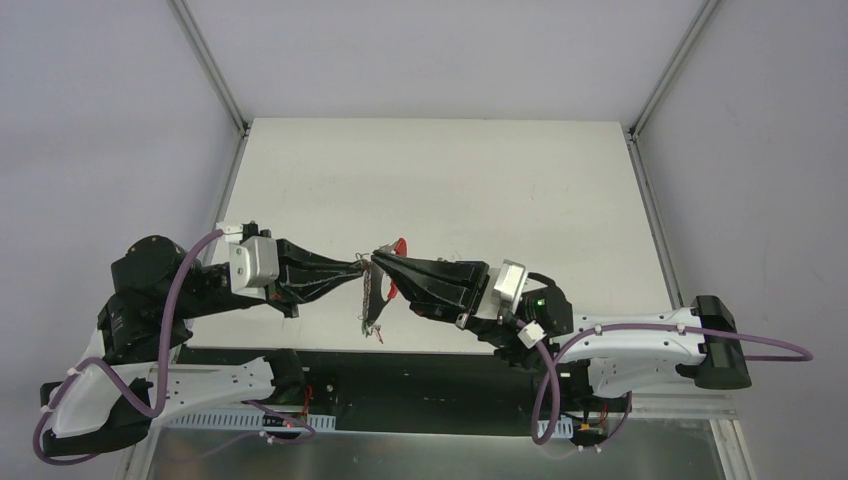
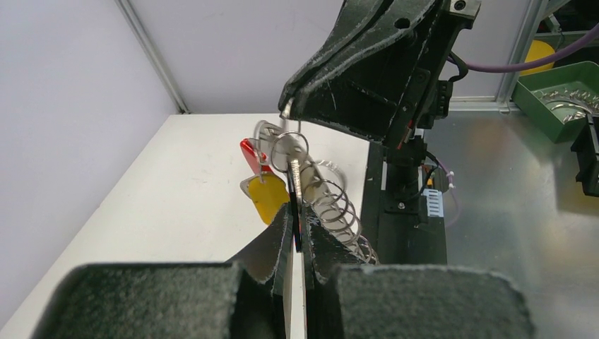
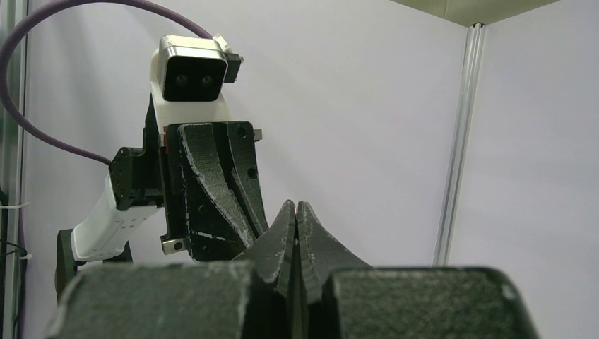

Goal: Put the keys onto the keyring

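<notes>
Both grippers meet above the table's near middle. My left gripper (image 1: 362, 265) is shut on a key (image 2: 296, 205) with a thin black tag, seen edge-on between its fingers (image 2: 300, 215). The key's silver blade points up to a small ring (image 2: 289, 145). My right gripper (image 1: 379, 259) is shut and holds the upper end of the keyring (image 2: 337, 205), at its tip (image 2: 287, 107). The silvery coil hangs down from there, with the red arc (image 2: 250, 155) behind it. A yellow-tagged key (image 2: 271, 198) hangs on it. Other keys (image 1: 372, 312) dangle below. In the right wrist view the shut fingertips (image 3: 297, 206) hide what they hold.
The white table (image 1: 450, 180) runs back to the grey walls and corner posts. A green bin (image 2: 565, 95) of metal parts and a yellow object (image 2: 540, 53) stand off the table, beyond the right arm's base. The left arm's wrist camera (image 3: 192, 69) faces my right gripper.
</notes>
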`<state>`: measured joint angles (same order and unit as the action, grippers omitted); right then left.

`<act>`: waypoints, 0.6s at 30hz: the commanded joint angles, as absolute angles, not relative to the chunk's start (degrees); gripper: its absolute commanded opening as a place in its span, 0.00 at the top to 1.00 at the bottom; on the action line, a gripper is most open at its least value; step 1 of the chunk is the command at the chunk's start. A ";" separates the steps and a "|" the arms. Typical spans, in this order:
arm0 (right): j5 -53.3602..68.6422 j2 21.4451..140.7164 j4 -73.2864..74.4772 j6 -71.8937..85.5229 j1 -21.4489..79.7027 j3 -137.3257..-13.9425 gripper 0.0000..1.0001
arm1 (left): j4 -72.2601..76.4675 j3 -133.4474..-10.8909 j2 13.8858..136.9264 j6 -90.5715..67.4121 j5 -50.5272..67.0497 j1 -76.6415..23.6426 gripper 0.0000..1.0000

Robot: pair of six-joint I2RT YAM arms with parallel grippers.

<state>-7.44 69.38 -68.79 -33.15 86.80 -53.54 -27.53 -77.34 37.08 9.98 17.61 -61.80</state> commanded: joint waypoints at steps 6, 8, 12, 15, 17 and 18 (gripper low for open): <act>-7.87 67.08 -77.52 -35.97 87.54 -56.52 1.00 | -28.30 -76.51 36.19 10.23 19.41 -61.79 1.00; -7.85 66.91 -77.45 -36.11 87.63 -56.35 1.00 | -28.31 -76.40 35.92 10.28 19.01 -61.79 1.00; -7.90 66.71 -77.51 -36.07 87.64 -56.00 1.00 | -28.34 -76.20 35.77 10.35 19.03 -61.79 1.00; -7.89 66.69 -77.73 -35.63 87.67 -56.07 1.00 | -28.39 -76.11 36.05 10.22 19.32 -61.83 1.00; -7.93 66.75 -77.82 -35.36 87.71 -56.07 1.00 | -28.39 -76.16 36.35 10.22 19.68 -61.80 1.00; -7.96 66.75 -77.92 -35.30 87.71 -56.05 1.00 | -28.45 -76.21 36.58 10.17 19.63 -61.79 1.00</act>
